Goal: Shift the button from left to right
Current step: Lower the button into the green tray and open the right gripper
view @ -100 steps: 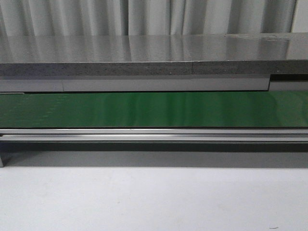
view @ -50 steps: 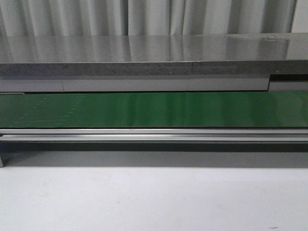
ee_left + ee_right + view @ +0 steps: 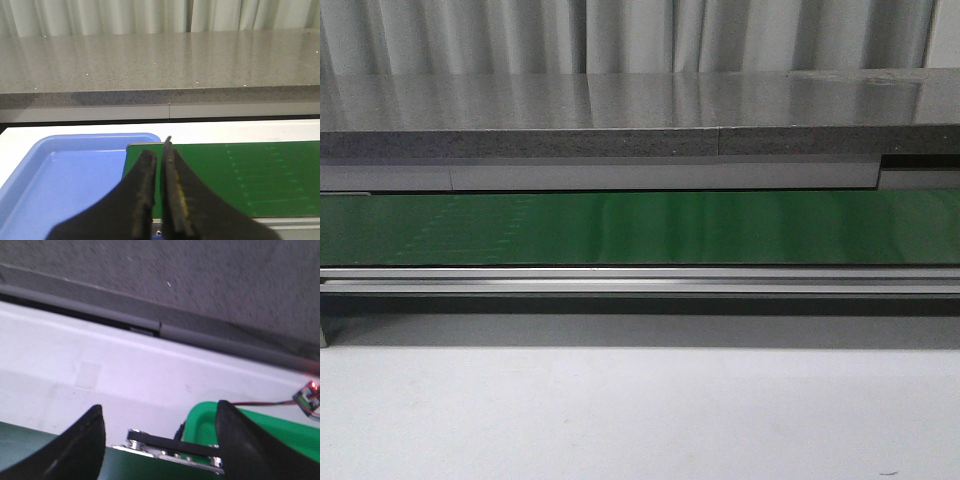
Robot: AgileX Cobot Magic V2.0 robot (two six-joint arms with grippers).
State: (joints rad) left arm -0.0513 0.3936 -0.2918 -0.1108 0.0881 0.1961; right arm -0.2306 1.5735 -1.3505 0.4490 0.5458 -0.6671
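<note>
Trouble is most likely to come from the fact that the button is seen in none of the three views, so its place cannot be told, and any reach made now would be made blind. In the front view only the green belt (image 3: 640, 228), its metal rail (image 3: 640, 280) and the grey counter (image 3: 620, 105) behind are shown, with no arm in sight. In the left wrist view the left gripper (image 3: 159, 165) is held with its fingers pressed nearly together and nothing between them, above the near edge of the belt and just beside a blue tray (image 3: 65, 185), whose visible part is bare. In the right wrist view the right gripper (image 3: 160, 432) is spread wide and empty, with a green bin (image 3: 260, 440) and a small circuit board (image 3: 307, 396) with a lit red lamp nearby. If the left fingers are not parted before a descent, the button could be knocked aside rather than grasped; the wired board could be snagged by a careless right arm.
</note>
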